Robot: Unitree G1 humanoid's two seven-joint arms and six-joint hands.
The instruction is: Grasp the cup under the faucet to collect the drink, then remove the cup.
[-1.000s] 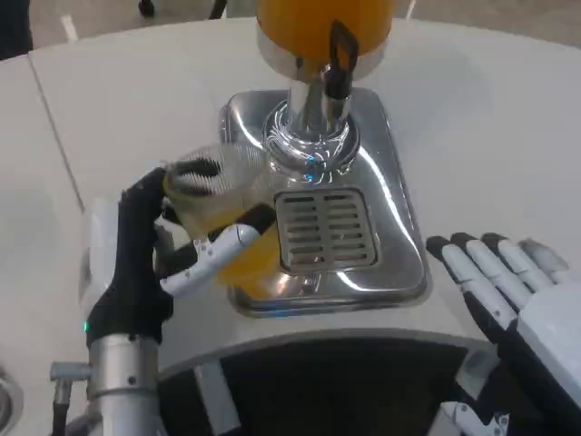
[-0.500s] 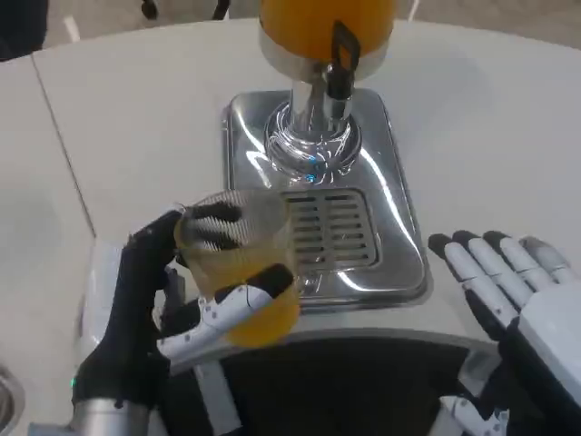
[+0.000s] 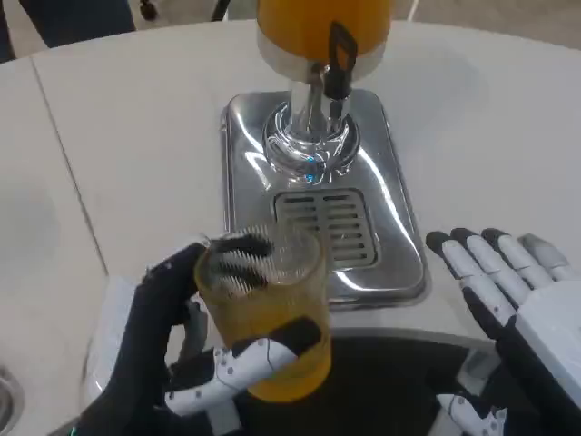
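Note:
My left hand (image 3: 168, 359) grips a clear plastic cup (image 3: 268, 313) of orange drink at the table's near edge, fingers wrapped round its side. The cup is held upright, in front of the dispenser's chrome base (image 3: 318, 195) and off the drip grate (image 3: 327, 227). The faucet (image 3: 338, 59), with its black lever, hangs under the orange tank (image 3: 322, 23) at the top. My right hand (image 3: 504, 291) is held open above the table to the right of the base, fingers spread and holding nothing.
White table (image 3: 136, 136) stretches left and right of the dispenser. A seam (image 3: 68, 173) runs down the table on the left. The table's dark near edge (image 3: 399, 363) lies just below the cup.
My left hand has carried the cup away from the left of the base, toward me and slightly right, to the table's near edge. The right hand has stayed put.

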